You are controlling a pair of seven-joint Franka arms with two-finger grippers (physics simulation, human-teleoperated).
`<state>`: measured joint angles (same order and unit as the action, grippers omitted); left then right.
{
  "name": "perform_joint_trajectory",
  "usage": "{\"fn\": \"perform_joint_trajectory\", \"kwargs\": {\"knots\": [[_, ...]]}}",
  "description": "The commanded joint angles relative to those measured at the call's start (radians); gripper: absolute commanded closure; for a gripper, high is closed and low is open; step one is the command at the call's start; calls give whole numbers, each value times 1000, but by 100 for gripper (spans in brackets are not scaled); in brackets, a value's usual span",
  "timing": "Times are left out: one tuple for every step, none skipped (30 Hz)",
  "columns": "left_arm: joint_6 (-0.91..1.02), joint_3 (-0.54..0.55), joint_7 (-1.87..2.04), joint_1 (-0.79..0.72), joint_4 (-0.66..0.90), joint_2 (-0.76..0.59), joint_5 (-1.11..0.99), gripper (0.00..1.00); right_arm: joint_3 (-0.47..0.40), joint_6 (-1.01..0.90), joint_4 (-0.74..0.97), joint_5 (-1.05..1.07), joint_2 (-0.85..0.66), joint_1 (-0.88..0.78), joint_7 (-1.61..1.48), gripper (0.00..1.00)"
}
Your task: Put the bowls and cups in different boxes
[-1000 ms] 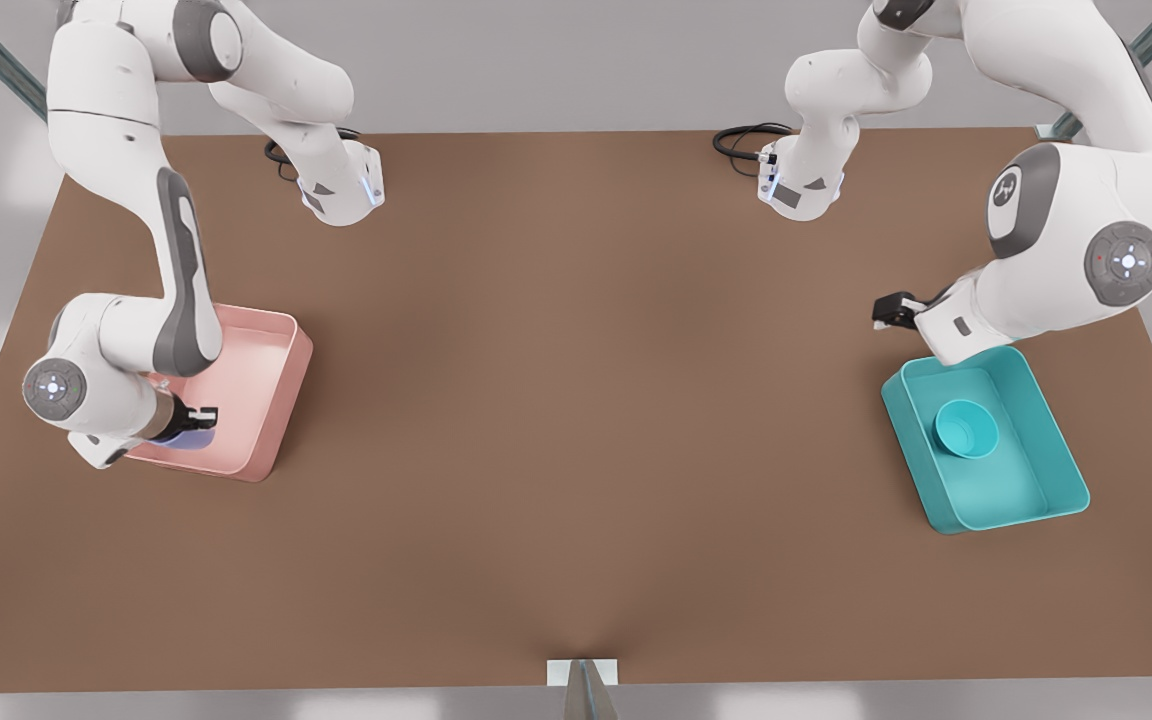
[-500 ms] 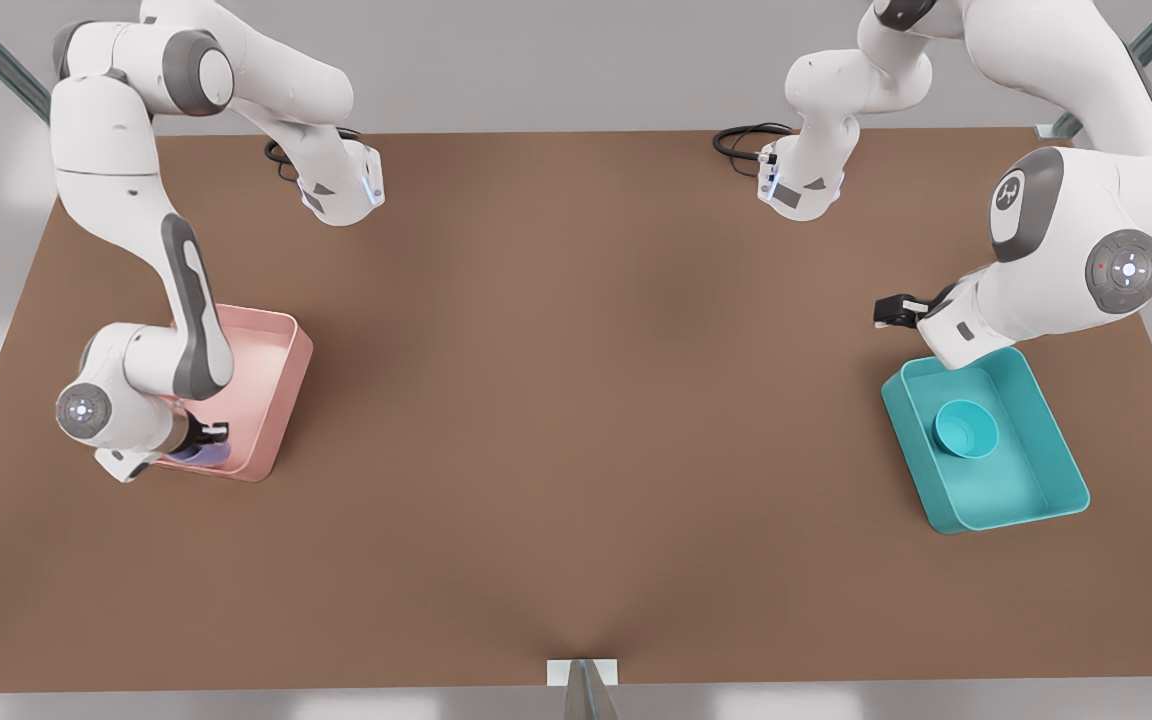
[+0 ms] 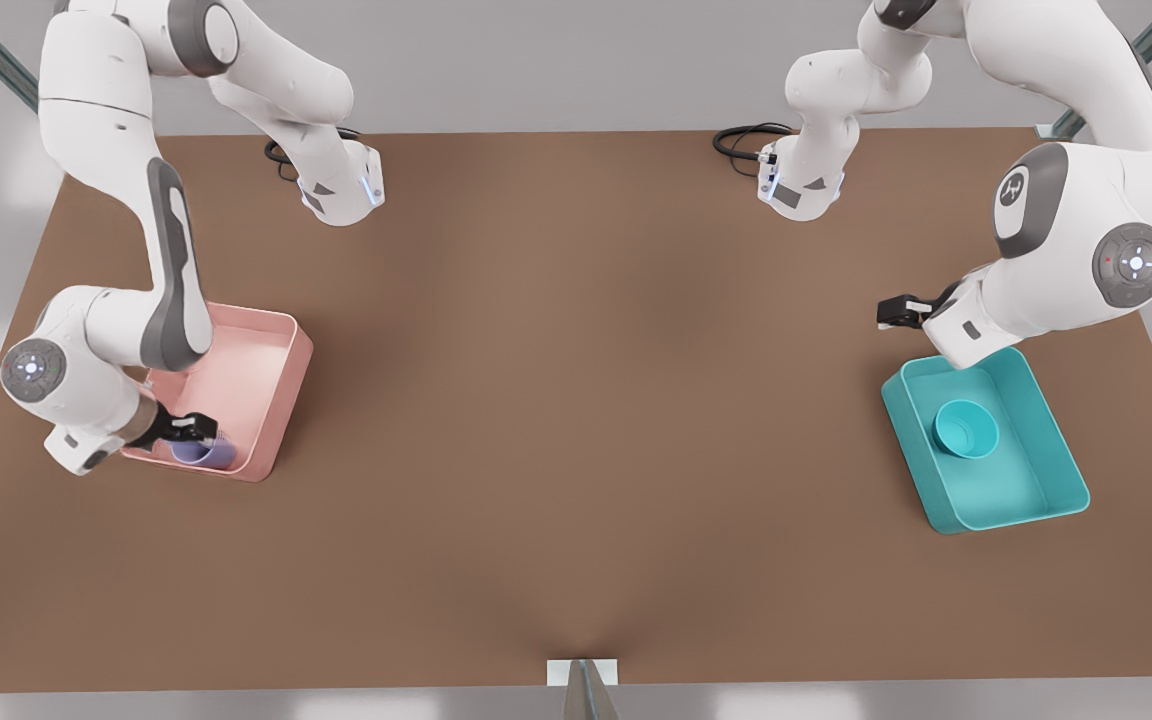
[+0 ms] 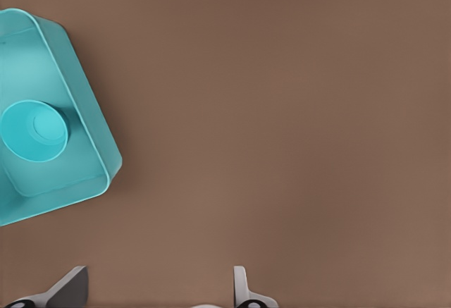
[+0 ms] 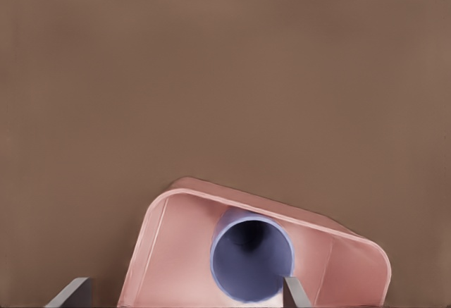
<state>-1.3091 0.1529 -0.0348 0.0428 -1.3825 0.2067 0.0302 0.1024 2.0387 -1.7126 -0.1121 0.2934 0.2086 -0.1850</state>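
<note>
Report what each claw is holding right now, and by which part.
Nothing is held. The right claw is open above the lavender cup standing in the pink box, not clamped on it; the left claw hangs open beside the teal box.

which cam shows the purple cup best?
Right wrist view: it looks straight into the cup's open mouth, full rim visible, inside the pink box. In the front view the cup is small and partly covered by the right gripper.
</note>
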Motion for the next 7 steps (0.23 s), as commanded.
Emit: {"fn": "perform_joint_trajectory", "kwargs": {"knots": [[-4, 1, 22, 0, 0, -1, -1, 0, 14, -236, 47, 67, -57, 0, -71, 0], [-6, 1, 22, 0, 2, 0, -1, 0, 16, -279, 48, 91, -120, -1, -61, 0], [-6, 1, 22, 0, 3, 0, -3, 0, 28, -373, 68, 95, -198, -21, 36, 0], [-10, 1, 21, 0, 3, 0, -3, 0, 42, -440, 90, 94, -221, -35, 133, 0], [-10, 1, 22, 0, 3, 0, -12, 0, 52, -450, 100, 94, -220, -40, 151, 0], [-12, 1, 22, 0, 3, 0, -15, 0, 51, -450, 116, 95, -214, -40, 154, 0], [-12, 1, 22, 0, 3, 0, -15, 0, 51, -450, 117, 95, -212, -40, 153, 0]]}}
